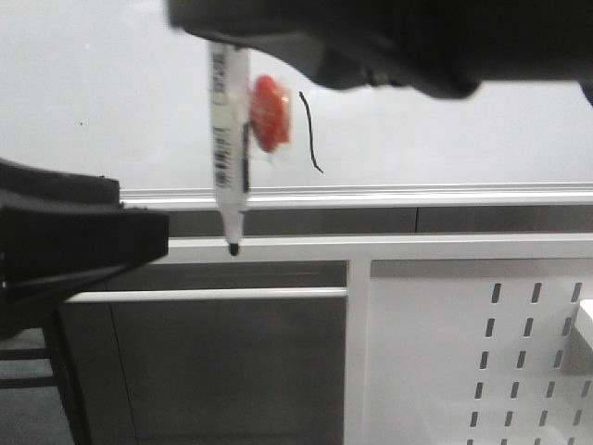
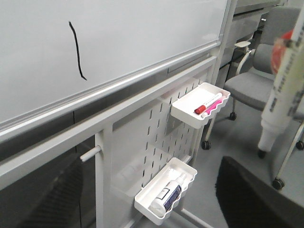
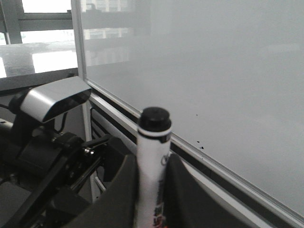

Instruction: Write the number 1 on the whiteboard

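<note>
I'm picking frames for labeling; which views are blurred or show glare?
Front view: right gripper a dark blur, marker soft. Left wrist view: number 1 sharp, marker blurred. Right wrist view: window reflections on the whiteboard.

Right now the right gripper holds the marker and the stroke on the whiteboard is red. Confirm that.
Not quite. The right gripper does hold the marker, but the stroke on the whiteboard is black, not red. The left wrist view shows it plainly.
</note>
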`<state>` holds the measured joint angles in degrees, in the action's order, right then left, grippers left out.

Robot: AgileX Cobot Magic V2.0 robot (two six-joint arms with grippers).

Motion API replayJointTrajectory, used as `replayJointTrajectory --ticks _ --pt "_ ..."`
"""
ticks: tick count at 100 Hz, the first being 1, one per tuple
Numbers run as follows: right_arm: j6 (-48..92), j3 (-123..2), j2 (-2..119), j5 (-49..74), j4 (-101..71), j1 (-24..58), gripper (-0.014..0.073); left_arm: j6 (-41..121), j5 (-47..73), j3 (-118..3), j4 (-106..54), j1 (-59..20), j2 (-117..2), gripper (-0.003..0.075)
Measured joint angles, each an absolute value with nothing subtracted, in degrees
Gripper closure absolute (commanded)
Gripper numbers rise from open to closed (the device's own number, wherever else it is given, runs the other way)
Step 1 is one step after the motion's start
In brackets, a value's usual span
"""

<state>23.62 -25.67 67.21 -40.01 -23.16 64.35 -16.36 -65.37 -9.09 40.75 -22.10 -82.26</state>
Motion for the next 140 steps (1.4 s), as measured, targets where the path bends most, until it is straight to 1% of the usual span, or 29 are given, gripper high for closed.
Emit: replayJointTrajectory --ticks 30,50,78,103,121,140 --pt "23.62 -28.37 67.12 -37.06 -23.16 63.21 0.0662 -22.24 -65.37 -12.52 46.77 -22.1 -80.97 0.0196" --pt "23.72 -28.37 67.12 -35.14 -23.16 61.55 0.0662 -24.07 -65.37 -12.52 51.75 -22.1 -80.84 0.0196" --pt "23.72 -28.37 68.45 -33.53 -23.16 61.2 0.0662 -24.69 -65.37 -12.52 54.63 -22.1 -80.71 0.0197" --pt "23.72 -28.37 71.62 -33.67 -23.16 61.2 0.0662 -25.75 -65.37 -12.52 56.4 -22.1 -80.67 0.0265" --pt "23.72 -28.37 72.28 -35.95 -23.16 61.2 0.0662 -25.86 -65.37 -12.52 56.51 -22.25 -80.67 0.027" --pt "23.72 -28.37 72.87 -37.39 -22.96 61.2 0.0662 -25.86 -65.37 -13.39 55.1 -24.97 -80.67 0.0269"
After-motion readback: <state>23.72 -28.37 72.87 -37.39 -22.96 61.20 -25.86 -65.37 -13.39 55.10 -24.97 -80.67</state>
